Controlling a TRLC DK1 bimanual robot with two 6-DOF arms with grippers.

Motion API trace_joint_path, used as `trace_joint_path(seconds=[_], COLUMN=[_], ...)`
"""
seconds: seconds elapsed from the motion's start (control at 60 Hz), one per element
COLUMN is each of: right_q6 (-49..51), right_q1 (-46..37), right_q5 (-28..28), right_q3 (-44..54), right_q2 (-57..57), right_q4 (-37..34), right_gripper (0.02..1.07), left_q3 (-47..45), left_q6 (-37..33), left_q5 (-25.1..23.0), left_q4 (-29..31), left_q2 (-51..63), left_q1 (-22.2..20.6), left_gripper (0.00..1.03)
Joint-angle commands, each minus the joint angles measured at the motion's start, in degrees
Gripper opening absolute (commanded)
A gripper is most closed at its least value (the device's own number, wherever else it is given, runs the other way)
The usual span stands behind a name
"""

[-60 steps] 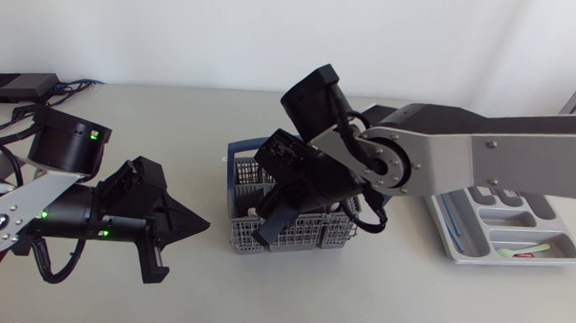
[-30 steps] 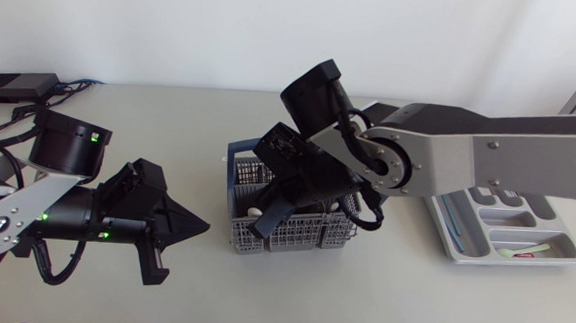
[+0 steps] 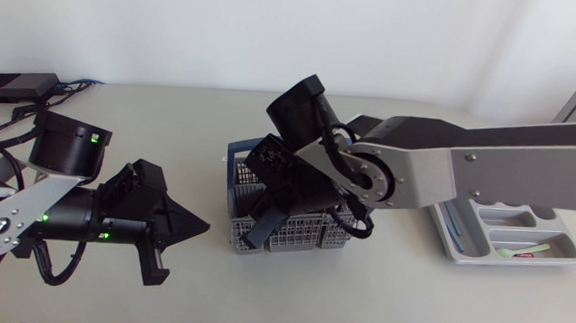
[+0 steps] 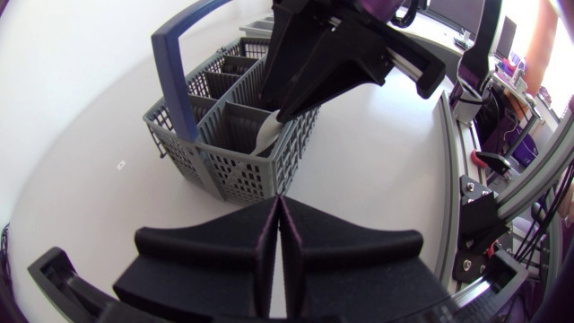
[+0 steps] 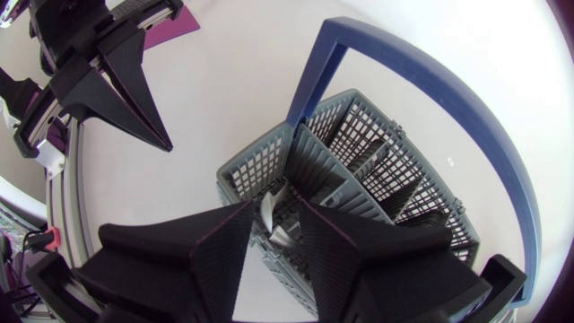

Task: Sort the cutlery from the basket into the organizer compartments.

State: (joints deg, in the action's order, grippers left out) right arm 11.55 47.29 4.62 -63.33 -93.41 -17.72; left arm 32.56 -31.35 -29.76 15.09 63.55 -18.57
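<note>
Since a second ago the right arm has swung a little toward 9 o'clock, its hand staying at the basket's compartment at the 7 o'clock corner. That right hand now points down into the corner compartment, its two fingers standing slightly spread with the end of a pale utensil in the gap between them. From the left arm's side, the same utensil leans against the basket's grey wall just under the hand's tip. The basket sits mid-desk, its blue handle arching overhead. At its 9 o'clock, apart from it, the left hand hangs with fingers pressed together. The organizer lies at the basket's 3 o'clock, with a pale piece in one compartment.
</note>
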Motion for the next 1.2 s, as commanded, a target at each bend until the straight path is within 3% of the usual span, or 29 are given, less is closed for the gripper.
trace_joint_path(seconds=[0.0, 0.3, 0.383, 0.6, 0.817, 1.183], right_q6=[-1.7, -1.9, -2.1, -2.4, -2.5, -2.6], right_q1=[0.7, 1.4, 1.4, 1.2, 1.2, 1.3], right_q5=[-0.3, -0.3, -0.4, -1.3, -1.2, -0.7], right_q3=[1.9, 1.5, 1.1, 0.9, 0.3, -3.0], right_q2=[-1.4, -3.0, -3.7, -4.2, -4.1, -2.7], right_q4=[0.7, 0.7, 0.7, 0.4, 0.0, -3.5], right_gripper=[0.42, 0.37, 0.29, 0.29, 0.08, 0.08], left_q3=[-1.8, -1.8, -1.8, -2.0, -2.0, -2.4], left_q6=[-0.3, -0.3, -0.3, -0.3, -0.3, -0.3], left_q5=[-0.6, -0.6, -0.6, -0.6, -0.6, -0.6], left_q4=[-0.4, -0.5, -0.5, -0.5, -0.5, -0.5], left_q2=[0.1, 0.1, 0.1, 0.1, 0.1, -0.1], left_q1=[0.1, 0.0, 0.1, 0.1, -0.1, 0.1], left_gripper=[0.04, 0.04, 0.04, 0.04, 0.04, 0.04])
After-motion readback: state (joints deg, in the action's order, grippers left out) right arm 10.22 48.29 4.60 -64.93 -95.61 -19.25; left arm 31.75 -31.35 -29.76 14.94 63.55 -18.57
